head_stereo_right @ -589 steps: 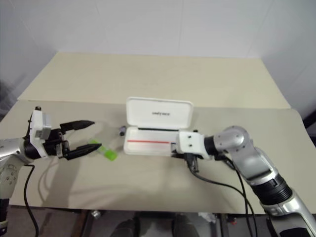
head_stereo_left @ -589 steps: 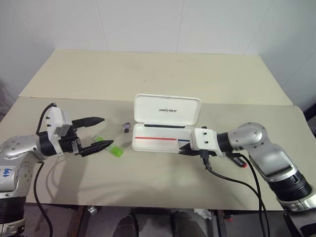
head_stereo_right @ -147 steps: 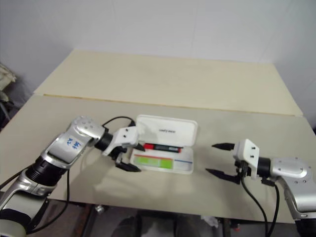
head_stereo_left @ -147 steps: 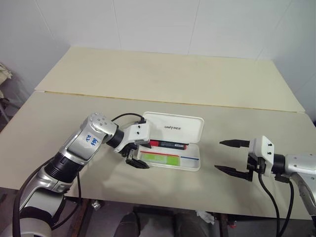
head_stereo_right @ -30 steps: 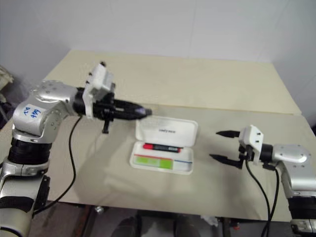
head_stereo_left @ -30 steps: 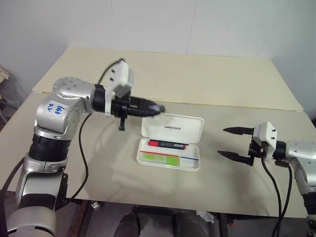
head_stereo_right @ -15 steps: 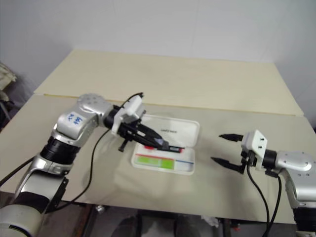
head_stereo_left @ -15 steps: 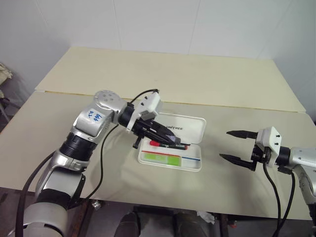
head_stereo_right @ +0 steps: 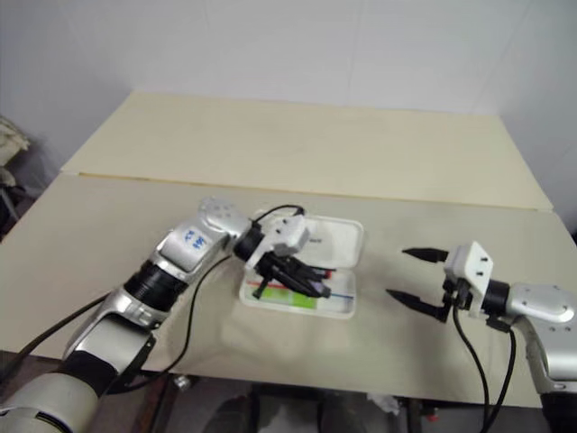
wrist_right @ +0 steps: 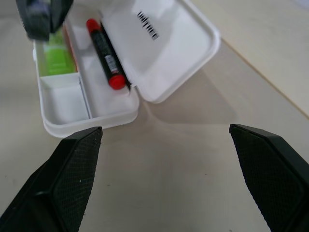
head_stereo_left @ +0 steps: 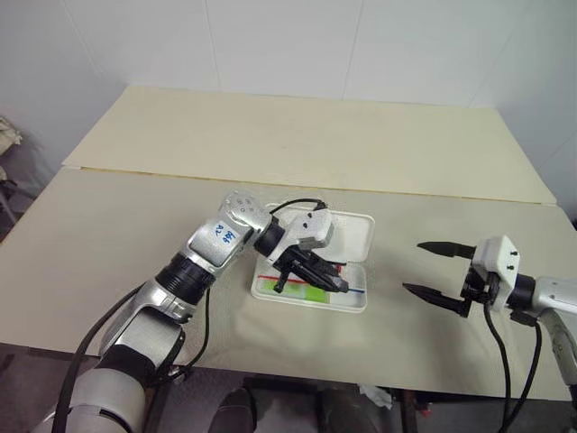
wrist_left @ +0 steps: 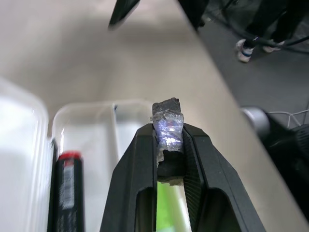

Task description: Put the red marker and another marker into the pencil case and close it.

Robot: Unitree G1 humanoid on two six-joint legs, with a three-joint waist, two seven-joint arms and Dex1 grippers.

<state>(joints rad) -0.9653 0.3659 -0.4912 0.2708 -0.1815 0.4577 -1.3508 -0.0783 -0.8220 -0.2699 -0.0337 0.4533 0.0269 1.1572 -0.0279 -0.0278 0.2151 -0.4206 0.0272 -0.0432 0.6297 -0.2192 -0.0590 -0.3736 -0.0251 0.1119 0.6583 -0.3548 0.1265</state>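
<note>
Pencil case (head_stereo_left: pixel 356 233) lies open near the middle of the table (head_stereo_left: pixel 135 216) in the head view, its lid tipped back away from the robot, so the closing step is not yet done. The green marker (head_stereo_left: pixel 302 290) rests in the front compartment. The left gripper (head_stereo_left: pixel 341 285) reaches in from the left and hangs low over the tray, angled downward, covering most of the rear slot. The right gripper (head_stereo_left: pixel 413 267) waits well apart on the right, its 2 fingers spread wide and holding nothing, probably parked there to keep out of the left arm's way.

From the left wrist, the 2 fingers are drawn in and pinching a small dark block in a shiny, crinkled plastic wrapper, its end sticking out past the tips. Below it sit the tray's end compartment and, to one side, the red marker (wrist_left: pixel 65 188) in its long slot. I judge the piece is being brought to the case or carried across it; which one cannot be told.

From the right wrist, both markers lie flat in separate compartments, parallel to the long sides, so the lid should come down without catching. What seems left is dealing with the pinched piece and swinging the lid over.
</note>
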